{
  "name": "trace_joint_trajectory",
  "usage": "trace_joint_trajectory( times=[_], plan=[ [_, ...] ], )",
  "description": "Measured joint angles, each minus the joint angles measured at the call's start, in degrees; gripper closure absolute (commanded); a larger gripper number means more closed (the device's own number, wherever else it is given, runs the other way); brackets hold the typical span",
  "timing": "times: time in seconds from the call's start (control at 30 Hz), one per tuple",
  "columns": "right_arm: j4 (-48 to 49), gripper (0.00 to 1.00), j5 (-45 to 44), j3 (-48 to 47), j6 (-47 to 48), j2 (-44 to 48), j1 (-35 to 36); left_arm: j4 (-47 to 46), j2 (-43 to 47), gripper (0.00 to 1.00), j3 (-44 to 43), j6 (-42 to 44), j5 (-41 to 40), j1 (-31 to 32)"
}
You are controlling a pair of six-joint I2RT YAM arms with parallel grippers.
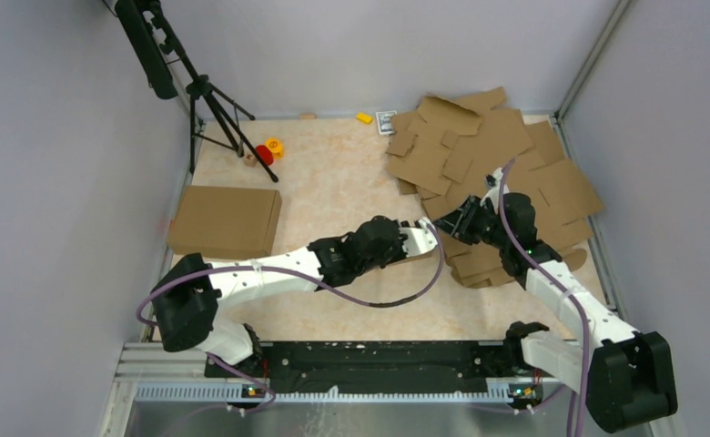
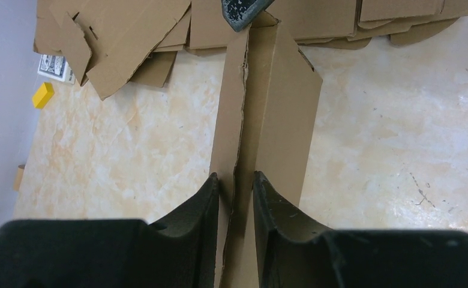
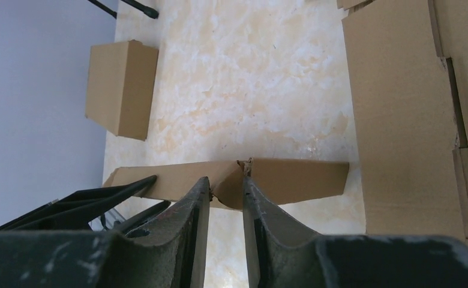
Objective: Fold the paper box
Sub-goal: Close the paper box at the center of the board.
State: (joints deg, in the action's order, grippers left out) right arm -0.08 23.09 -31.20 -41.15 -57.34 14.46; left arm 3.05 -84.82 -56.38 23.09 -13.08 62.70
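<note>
At the near edge of the table (image 1: 333,187) the two arms reached inward from their bases and met over its middle-right part. The left gripper (image 2: 236,180) was clenched on the paper box (image 2: 279,108). Its two dark fingers (image 2: 210,201) pressed on either side of a long brown strip of corrugated card, folded lengthwise and standing on edge between them. The strip ran straight away from the left wrist to the right gripper (image 3: 225,183). That gripper's jaws were drawn in on the opposite end, at a small torn notch in the card's upper edge. The box was thus held between both tools; whether it touched the tabletop could not be told. It sat just left of the pile of flat cardboard blanks (image 1: 492,168), which lay overlapping one another across the far-right part of the table. The right arm stretched over the pile's near edge. Well apart, on the left side, lay a closed cardboard box (image 1: 226,221) close to the wall. Farther back stood a black tripod (image 1: 207,96), with a red object (image 1: 264,154) and an orange object (image 1: 275,146) near its feet. At the far edge lay a yellow block (image 1: 363,117), and near it a small printed card (image 1: 386,122).
</note>
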Motion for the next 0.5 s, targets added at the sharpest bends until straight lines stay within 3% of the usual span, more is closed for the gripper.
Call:
trace_joint_trajectory(
  times=[0.5],
  plan=[
    [5.6, 0.82, 0.3, 4.0, 0.0, 1.2, 0.0, 0.1, -0.1, 0.74, -0.1, 0.0, 0.1, 0.0]
  ],
)
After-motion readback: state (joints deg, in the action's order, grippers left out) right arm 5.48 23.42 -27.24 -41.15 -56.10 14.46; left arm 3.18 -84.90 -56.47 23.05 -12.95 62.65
